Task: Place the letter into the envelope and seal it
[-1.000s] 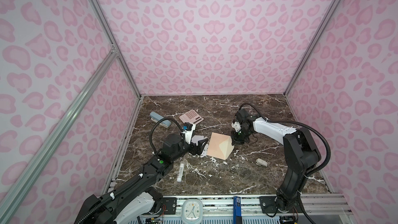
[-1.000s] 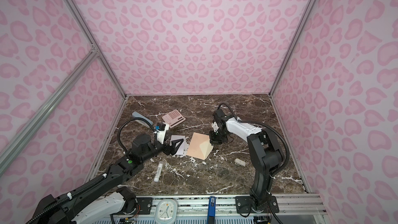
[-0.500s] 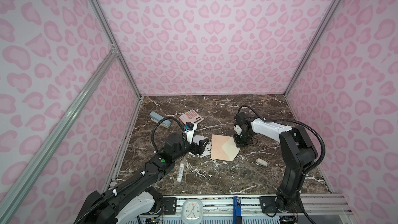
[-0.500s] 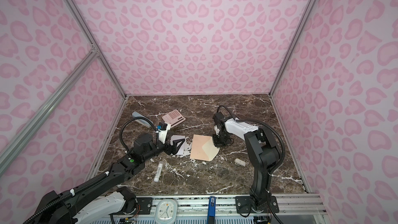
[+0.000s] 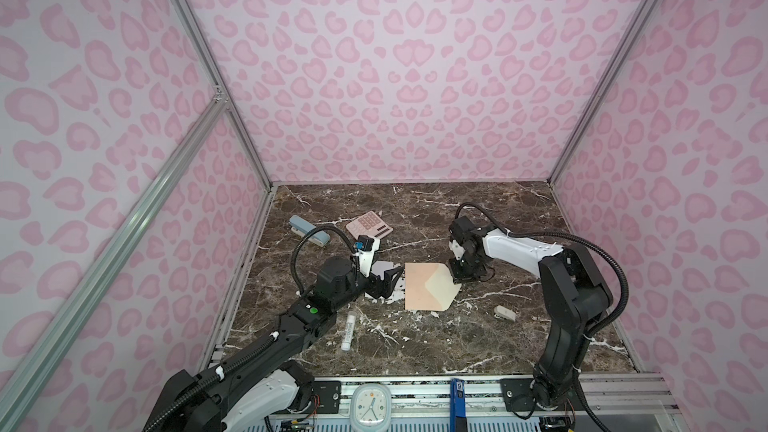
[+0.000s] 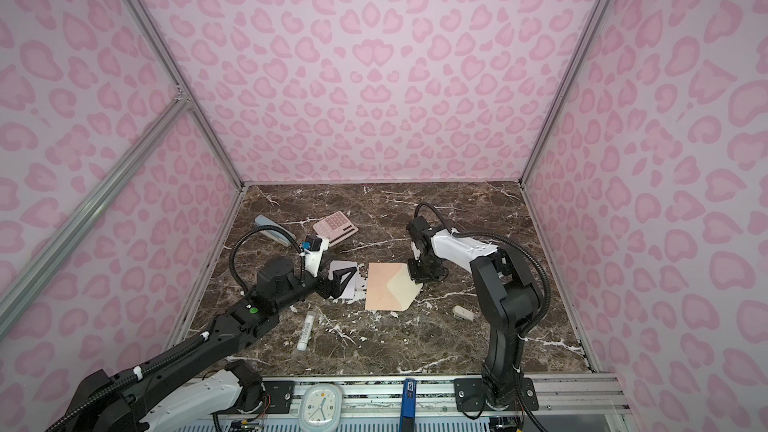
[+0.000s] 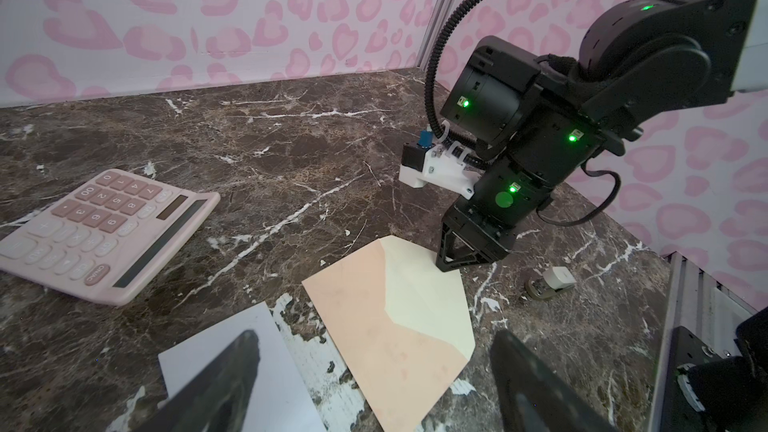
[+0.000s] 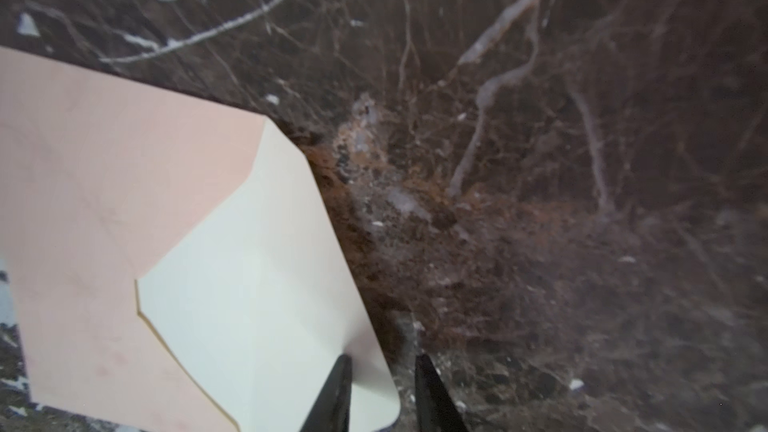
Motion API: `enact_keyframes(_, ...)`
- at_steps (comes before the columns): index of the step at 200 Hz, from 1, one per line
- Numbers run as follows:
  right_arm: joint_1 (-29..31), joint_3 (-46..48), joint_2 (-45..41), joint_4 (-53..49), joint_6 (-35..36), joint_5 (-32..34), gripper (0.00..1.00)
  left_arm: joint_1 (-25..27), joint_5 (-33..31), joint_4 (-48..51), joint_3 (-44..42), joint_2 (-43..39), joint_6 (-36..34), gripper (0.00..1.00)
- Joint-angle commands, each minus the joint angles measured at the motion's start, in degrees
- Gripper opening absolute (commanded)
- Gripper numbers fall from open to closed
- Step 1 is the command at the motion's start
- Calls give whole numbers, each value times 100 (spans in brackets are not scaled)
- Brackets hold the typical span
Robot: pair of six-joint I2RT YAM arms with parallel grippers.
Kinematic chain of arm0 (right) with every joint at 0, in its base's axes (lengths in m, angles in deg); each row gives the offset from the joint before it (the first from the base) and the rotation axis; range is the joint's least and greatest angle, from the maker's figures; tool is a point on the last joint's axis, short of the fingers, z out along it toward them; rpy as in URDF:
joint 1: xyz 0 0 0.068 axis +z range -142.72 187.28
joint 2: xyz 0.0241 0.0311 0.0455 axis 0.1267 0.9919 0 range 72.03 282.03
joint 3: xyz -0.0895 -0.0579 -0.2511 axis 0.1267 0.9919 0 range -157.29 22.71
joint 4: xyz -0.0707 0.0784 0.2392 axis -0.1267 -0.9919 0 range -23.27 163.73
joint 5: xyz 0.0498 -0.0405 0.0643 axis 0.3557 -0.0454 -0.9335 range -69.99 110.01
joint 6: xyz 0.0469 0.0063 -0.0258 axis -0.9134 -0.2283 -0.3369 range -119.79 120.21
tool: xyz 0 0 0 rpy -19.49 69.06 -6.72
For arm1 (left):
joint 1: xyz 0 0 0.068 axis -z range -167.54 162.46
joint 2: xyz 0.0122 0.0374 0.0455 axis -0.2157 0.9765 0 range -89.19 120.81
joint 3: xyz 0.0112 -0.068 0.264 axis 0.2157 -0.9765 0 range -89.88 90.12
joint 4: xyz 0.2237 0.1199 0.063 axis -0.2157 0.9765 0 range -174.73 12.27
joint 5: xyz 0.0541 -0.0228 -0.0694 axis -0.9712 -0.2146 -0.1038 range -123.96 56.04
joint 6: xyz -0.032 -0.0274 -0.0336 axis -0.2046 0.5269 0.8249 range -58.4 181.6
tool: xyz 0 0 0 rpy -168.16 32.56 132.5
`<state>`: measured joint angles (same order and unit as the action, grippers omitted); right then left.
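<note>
I see the envelope (image 5: 422, 290) flat on the counter (image 5: 415, 338), its flap open and the cream lining showing. The letter (image 7: 274, 371) lies outside it, just beside, under my left end effector (image 5: 395, 282), jaws wide apart. My right end effector (image 8: 382, 358) stands slightly parted astride the flap's edge, not pinching it.

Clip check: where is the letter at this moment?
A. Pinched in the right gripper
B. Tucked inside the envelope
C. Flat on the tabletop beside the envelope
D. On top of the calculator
C: the letter lies flat on the marble tabletop, a strip of table showing between it and the envelope, whose flap lies open.
</note>
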<state>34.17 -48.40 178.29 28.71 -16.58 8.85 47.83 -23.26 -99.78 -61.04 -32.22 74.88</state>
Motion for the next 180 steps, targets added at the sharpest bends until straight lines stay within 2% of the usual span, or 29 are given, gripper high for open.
enact_keyframes(1, 59, -103, -110, -121, 10, 174, 33, 4, -6, -82, 53, -54, -58, 90)
enact_keyframes(65, 201, -399, -572, -162, -80, -16, 44, 4, -98, 28, 75, -208, -88, 90)
enact_keyframes(150, 245, -469, -831, -142, -192, -173, 47, 5, -242, 173, 48, -343, -27, 90)
enact_keyframes(180, 337, -591, -1024, -122, -223, -159, 47, 4, -519, 312, 61, -380, 29, 91)
